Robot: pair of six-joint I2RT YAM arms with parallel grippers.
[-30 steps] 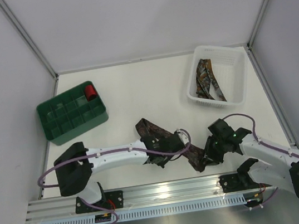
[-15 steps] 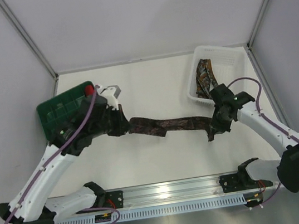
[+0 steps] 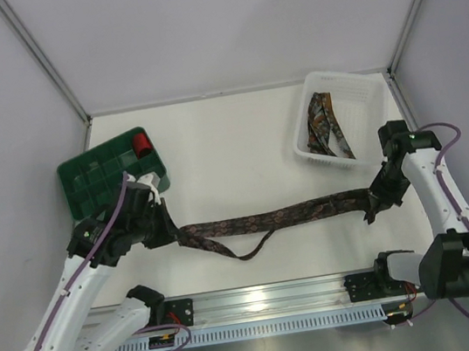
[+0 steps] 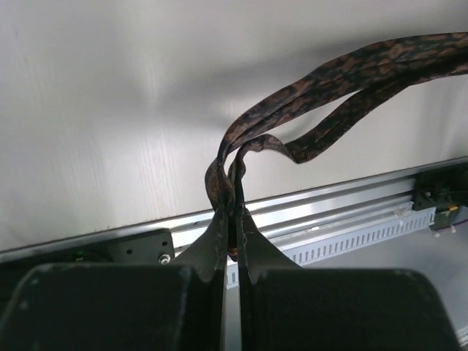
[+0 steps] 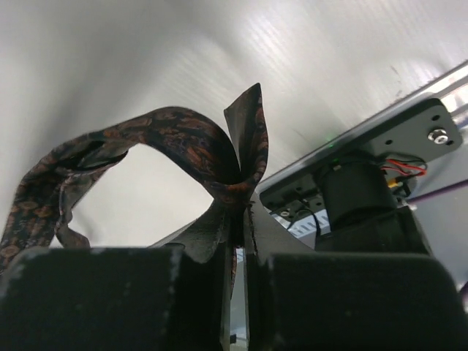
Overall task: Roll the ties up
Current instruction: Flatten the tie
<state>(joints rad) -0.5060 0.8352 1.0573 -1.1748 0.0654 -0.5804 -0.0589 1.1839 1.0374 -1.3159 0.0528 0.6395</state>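
Observation:
A dark brown-orange patterned tie is stretched out between my two grippers above the table, with a loop of it sagging at the middle-left. My left gripper is shut on its left end, seen pinched between the jaws in the left wrist view. My right gripper is shut on its right end, where the tie folds and a pointed tip sticks up. Another patterned tie lies in the white basket.
A green compartment tray at the left holds a small red roll. The white basket stands at the back right. The metal rail with the arm bases runs along the near edge. White walls close in the table.
Both arms have swung outward, left one to the left and right one to the right, pulling the tie from a crumpled bunch near the front into a long stretched band.

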